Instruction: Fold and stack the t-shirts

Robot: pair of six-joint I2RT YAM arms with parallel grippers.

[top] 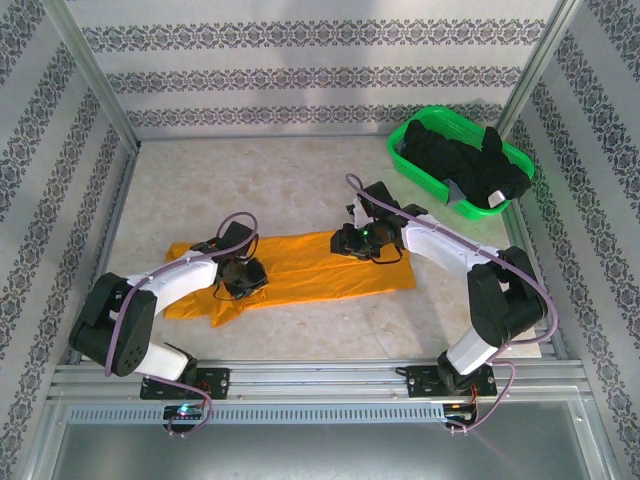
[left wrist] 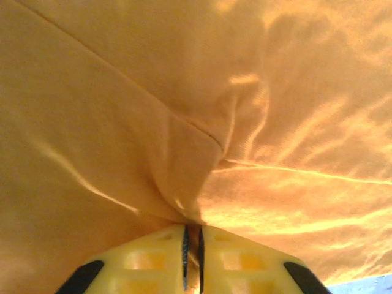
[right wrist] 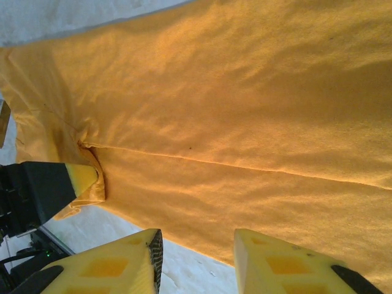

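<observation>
Green plastic mesh basket [top: 432,120] at the desk's [top: 250,180] far right holds the black t-shirts [top: 465,160], bunched, one showing a pale patch [top: 457,189]. We see the mustard-orange t-shirt [top: 310,265] spread creased mid-desk. The left pincer [left wrist: 192,231] is clamped on a fold of it. The right pincer [right wrist: 197,236] stands apart over its edge.

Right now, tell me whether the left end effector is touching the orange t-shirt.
Touching. The left wrist view shows a fold of the orange t-shirt pinched in the closed left end effector.

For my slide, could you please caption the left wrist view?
Left gripper shut on a puckered fold of the orange t-shirt.
</observation>
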